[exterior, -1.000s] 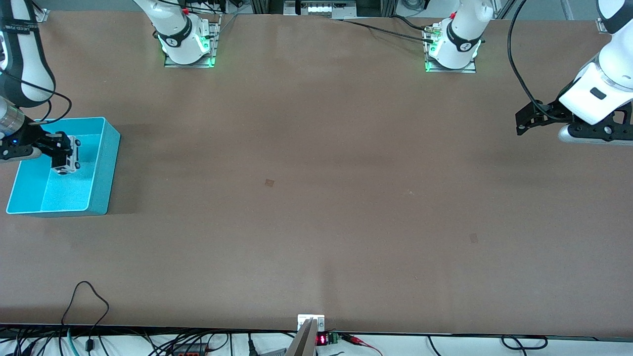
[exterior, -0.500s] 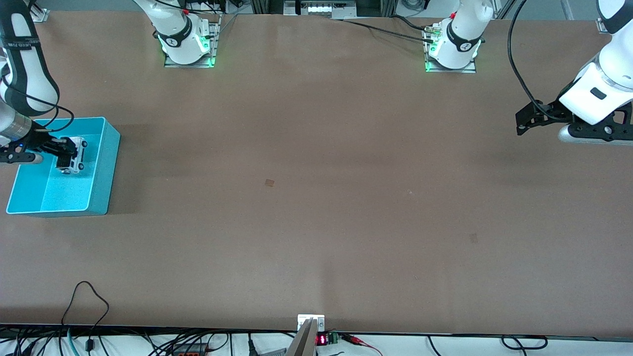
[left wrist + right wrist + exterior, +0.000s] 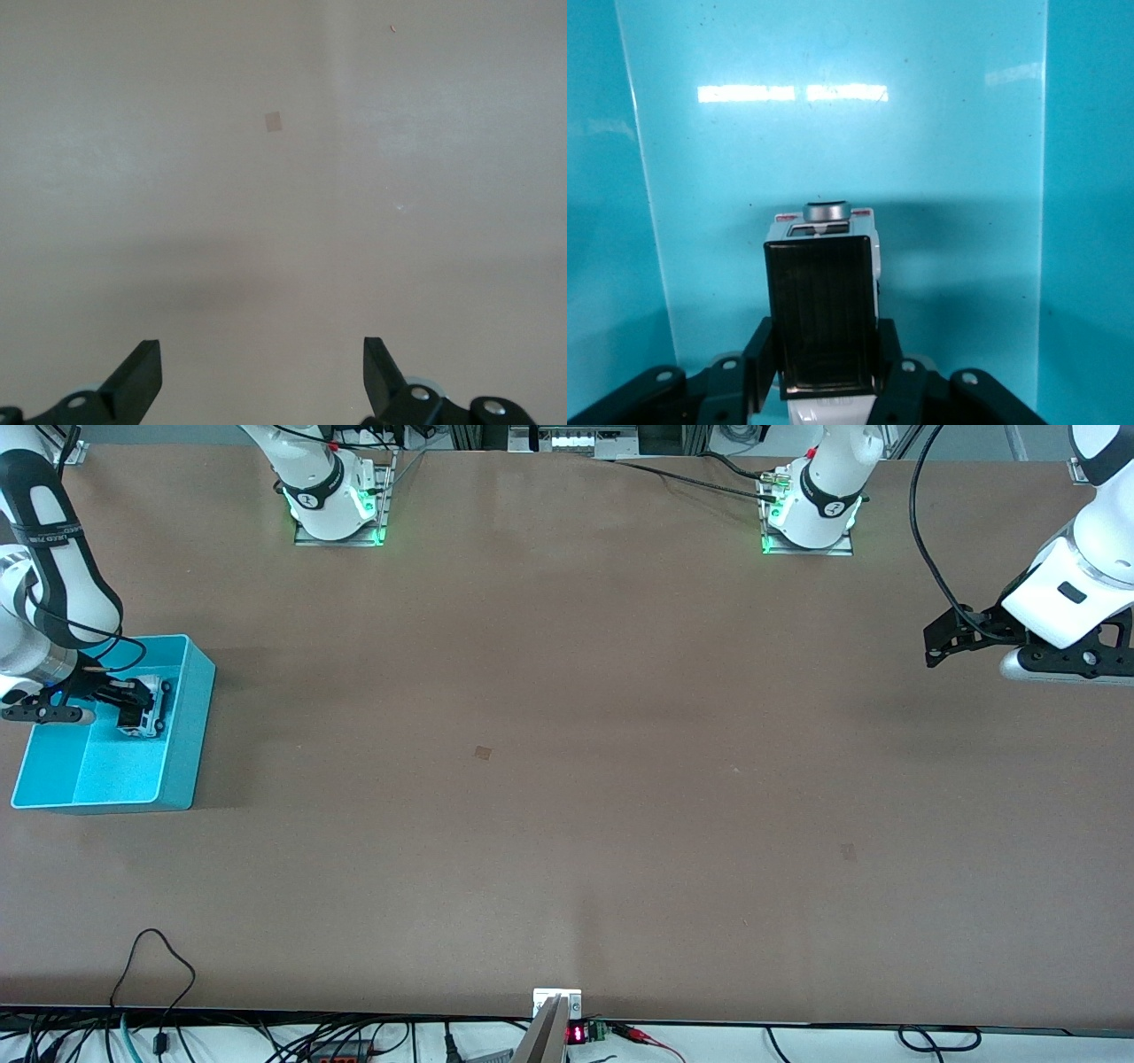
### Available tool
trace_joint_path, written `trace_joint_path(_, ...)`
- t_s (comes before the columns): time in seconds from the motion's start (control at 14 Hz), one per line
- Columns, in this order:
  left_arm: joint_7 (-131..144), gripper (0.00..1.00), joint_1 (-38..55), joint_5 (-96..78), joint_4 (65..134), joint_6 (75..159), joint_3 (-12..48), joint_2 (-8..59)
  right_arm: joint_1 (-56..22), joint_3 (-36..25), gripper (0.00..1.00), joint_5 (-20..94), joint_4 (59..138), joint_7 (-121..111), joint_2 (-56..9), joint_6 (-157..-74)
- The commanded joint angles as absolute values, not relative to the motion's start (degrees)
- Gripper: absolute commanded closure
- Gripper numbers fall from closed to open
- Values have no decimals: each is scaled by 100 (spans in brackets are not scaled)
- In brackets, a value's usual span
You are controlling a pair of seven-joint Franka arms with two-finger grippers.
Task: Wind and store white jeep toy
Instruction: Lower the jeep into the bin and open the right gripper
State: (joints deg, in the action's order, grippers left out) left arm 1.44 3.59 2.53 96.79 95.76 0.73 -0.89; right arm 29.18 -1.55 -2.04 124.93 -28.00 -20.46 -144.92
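- the white jeep toy (image 3: 146, 707) is inside the cyan bin (image 3: 182, 766), low over the bin's floor, at the part of the bin farther from the front camera and close to the wall that faces the middle of the worktop (image 3: 567, 779).
- the right gripper (image 3: 133, 704) reaches into the bin from the right arm's end of the worktop, its fingers (image 3: 766, 367) pressed narrow against the two sides of the toy, one on each flank.
- in the right wrist view the toy's black roof panel (image 3: 824, 323) fills the space between the fingers, with a round grey disc (image 3: 826, 211) at the toy's outer end and the bin's glossy cyan floor (image 3: 833, 133) all around it; whether the wheels touch the floor cannot be told.
- the bin stands at the right arm's end of the worktop.
- the left gripper (image 3: 939, 642) waits over bare worktop at the left arm's end, well apart from the bin, holding nothing.
- in the left wrist view its fingers (image 3: 137, 376) stand wide apart, with only brown surface and a small darker square mark (image 3: 274, 120) in between.
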Motion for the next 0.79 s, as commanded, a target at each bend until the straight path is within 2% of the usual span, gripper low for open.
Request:
trace_joint_path(0.0,149,0,378,211,9562,9466,35,-70,3006,-53,8,-272,12463,-2786,-1969,-14511)
trace_joint_path(0.07,149,0,378,211,9562,9466,35,-70,2971,-53,0,-272,12437,-2777,-1908,-14493)
trace_joint_path(0.36,132,0,378,211,9562,9466,35,-70,2699,-18,0,-299,12279,-2786,-1495,-14170)
trace_joint_path(0.71,132,0,378,211,9562,9466,35,-70,1917,17,0,-325,11594,-2751,-853,-12518)
